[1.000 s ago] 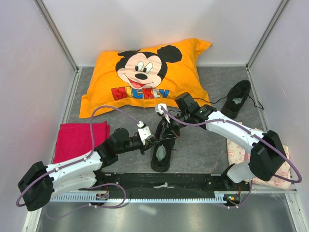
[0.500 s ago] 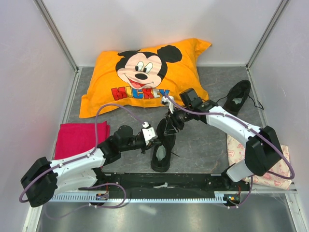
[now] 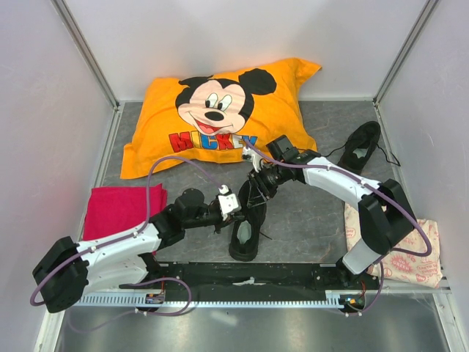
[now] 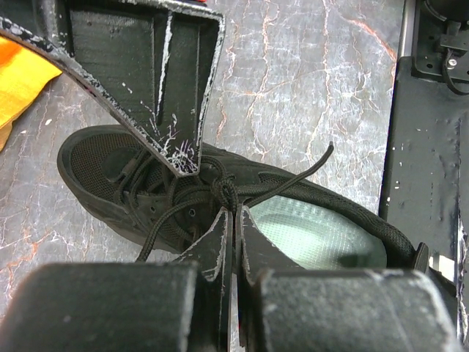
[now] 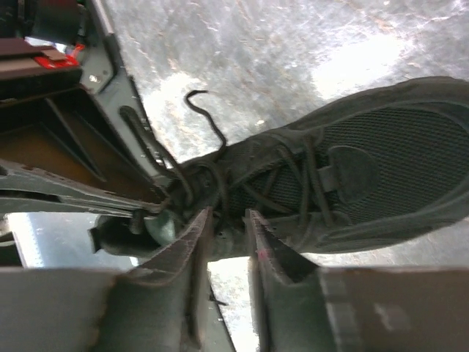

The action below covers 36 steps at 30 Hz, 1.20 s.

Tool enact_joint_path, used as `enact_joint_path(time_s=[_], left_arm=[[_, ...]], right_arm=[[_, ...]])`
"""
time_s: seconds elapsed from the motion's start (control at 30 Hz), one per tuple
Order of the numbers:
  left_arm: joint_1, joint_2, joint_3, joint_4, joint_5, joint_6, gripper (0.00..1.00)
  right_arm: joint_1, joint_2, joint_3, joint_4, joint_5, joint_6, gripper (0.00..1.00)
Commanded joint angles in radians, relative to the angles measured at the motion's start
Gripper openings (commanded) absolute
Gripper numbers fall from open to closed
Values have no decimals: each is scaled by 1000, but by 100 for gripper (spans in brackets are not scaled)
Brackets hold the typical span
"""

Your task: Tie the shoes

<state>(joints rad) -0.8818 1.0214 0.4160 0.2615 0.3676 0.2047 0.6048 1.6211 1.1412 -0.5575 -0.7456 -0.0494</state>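
One black shoe (image 3: 245, 235) lies near the front centre, toe pointing away. The other shoe (image 3: 360, 150) lies at the back right with its laces loose. My left gripper (image 3: 236, 209) is shut on the lace knot at this shoe's tongue, seen in the left wrist view (image 4: 234, 210) above the pale insole (image 4: 315, 235). My right gripper (image 3: 256, 189) hovers over the laces of the same shoe (image 5: 352, 169). Its jaws (image 5: 227, 214) stand a narrow gap apart with nothing seen between them. One right finger (image 4: 172, 81) touches the laces (image 4: 168, 194) opposite my left fingertips.
An orange Mickey pillow (image 3: 220, 117) lies at the back. A folded red cloth (image 3: 117, 209) lies at the left. A patterned pouch (image 3: 410, 253) lies at the right under the right arm. A black rail (image 3: 249, 275) runs along the front edge.
The right wrist has swung right and back while its fingers stayed over the shoe's laces. The left gripper has moved slightly down.
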Motion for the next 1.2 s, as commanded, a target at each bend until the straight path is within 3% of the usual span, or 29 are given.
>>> enact_joint_path(time_s=[0.0, 0.13, 0.17, 0.2, 1.17], left_arm=[[3, -1, 47, -5, -1, 38, 2], [3, 5, 56, -19, -10, 36, 2], [3, 8, 60, -22, -10, 35, 2], [4, 9, 64, -25, -12, 33, 2], [32, 98, 181, -189, -42, -45, 2]], right_arm=[[0, 13, 45, -4, -80, 16, 27], [0, 17, 57, -19, -110, 10, 13], [0, 14, 60, -19, -110, 3, 1], [1, 11, 60, -19, -107, 0, 0], [-2, -102, -12, 74, -100, 46, 0]])
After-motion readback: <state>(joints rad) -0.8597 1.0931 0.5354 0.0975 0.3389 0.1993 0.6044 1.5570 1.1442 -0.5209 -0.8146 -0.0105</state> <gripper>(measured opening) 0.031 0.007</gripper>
